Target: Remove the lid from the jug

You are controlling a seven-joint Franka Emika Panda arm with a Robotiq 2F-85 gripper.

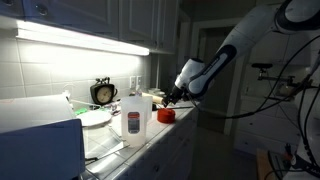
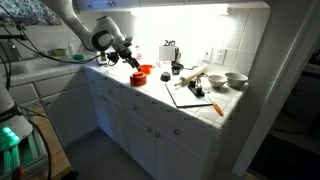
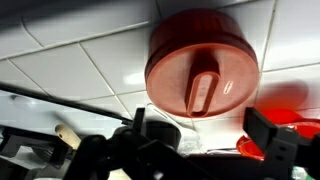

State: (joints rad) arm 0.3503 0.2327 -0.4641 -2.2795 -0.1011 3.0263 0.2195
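**Open gripper [image 3: 203, 135] hovers over lidded red container [image 3: 200, 62] on kitchen counter**

Jaws spread wide and holding nothing, the gripper hangs just above the lid, which sits on a round red container on the white tiled counter [image 3: 80, 70]. In an exterior view the jug [image 1: 134, 115] stands upright near the lid but apart from it. A round black clock [image 1: 102, 93] stands behind by the wall.

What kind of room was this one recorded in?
Most likely a home kitchen: a tiled counter runs over white cabinets, bowls sit by the tiled wall, and the jug stands under a cabinet light.
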